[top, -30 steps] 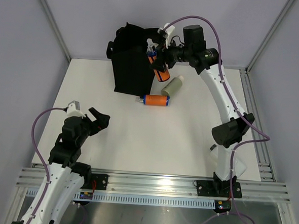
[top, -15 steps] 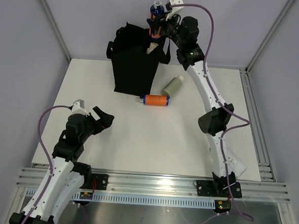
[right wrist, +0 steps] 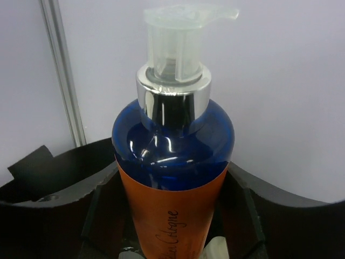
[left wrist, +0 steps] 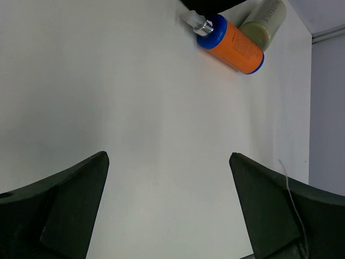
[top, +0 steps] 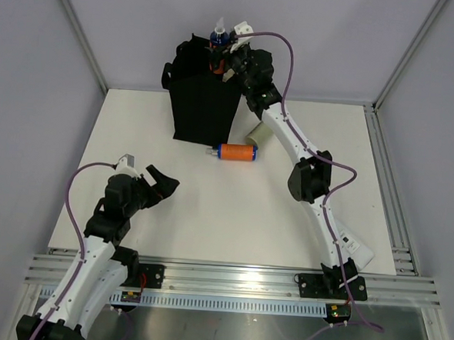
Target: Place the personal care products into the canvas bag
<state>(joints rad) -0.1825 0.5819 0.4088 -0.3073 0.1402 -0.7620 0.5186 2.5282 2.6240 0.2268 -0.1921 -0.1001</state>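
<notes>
The black canvas bag [top: 200, 107] stands upright at the back of the table. My right gripper [top: 221, 59] is opening around an orange bottle [top: 217, 46] with a blue shoulder and a clear pump, upright over the bag's open top. In the right wrist view the bottle [right wrist: 171, 199] stands between the dark fingers [right wrist: 99, 208]. A second orange bottle [top: 236, 152] lies on the table in front of the bag. A sage green bottle [top: 255, 132] lies beside it, partly under the right arm. Both show in the left wrist view [left wrist: 230, 46], [left wrist: 265, 24]. My left gripper [top: 158, 183] is open and empty, low over the table [left wrist: 167, 156].
The white table [top: 209, 207] is walled by grey panels at left, right and back. A metal rail [top: 228, 282] runs along the near edge. The right arm stretches across the back right of the table.
My right gripper lifted the orange bottle from beside the bag's right side and carried it left over the bag's top. My left gripper edged forward and to the right.
</notes>
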